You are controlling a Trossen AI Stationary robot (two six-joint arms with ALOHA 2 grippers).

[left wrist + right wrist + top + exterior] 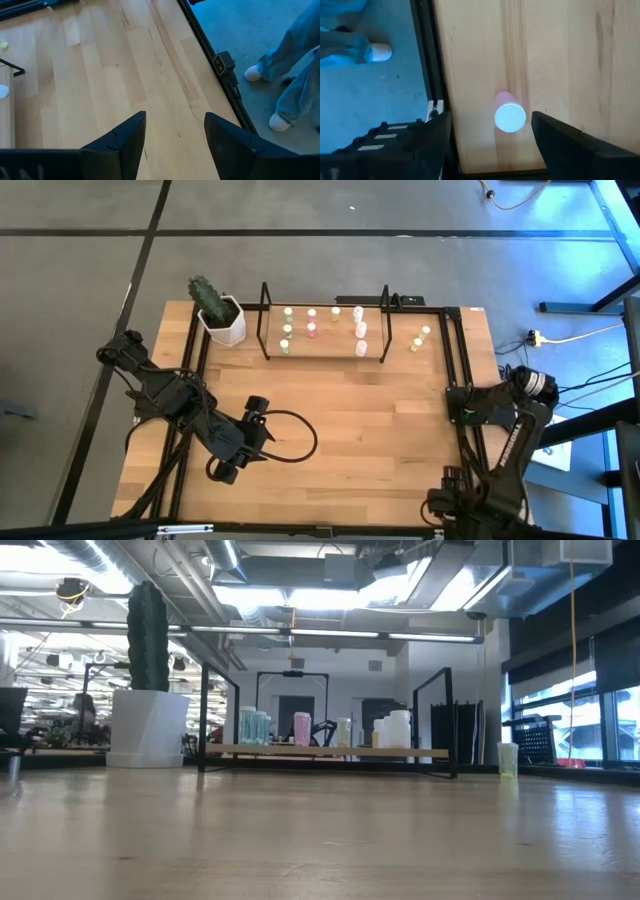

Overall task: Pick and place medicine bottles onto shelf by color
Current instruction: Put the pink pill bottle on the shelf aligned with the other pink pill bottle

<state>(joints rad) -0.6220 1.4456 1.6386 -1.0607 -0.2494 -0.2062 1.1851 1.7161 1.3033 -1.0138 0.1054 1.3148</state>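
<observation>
The black wire shelf [325, 348] stands at the table's far middle, and several medicine bottles [311, 328] stand on its wooden floor. Two yellow-topped bottles [420, 338] stand on the table right of it. Near the right rail, one bottle with a white top and a pinkish body [510, 116] stands upright on the table. My right gripper [491, 119] points down over it, open, one finger on either side and clear of it. In the high view my right arm [480, 408] hides that bottle. My left gripper [175, 135] hovers open over bare wood at the near left.
A white pot with a cactus [222, 320] stands left of the shelf. Black rails [458, 370] run along the table's sides. A person's legs and shoes [292, 75] show on the floor beyond the rail. Bare wood [370, 430] lies between the arms.
</observation>
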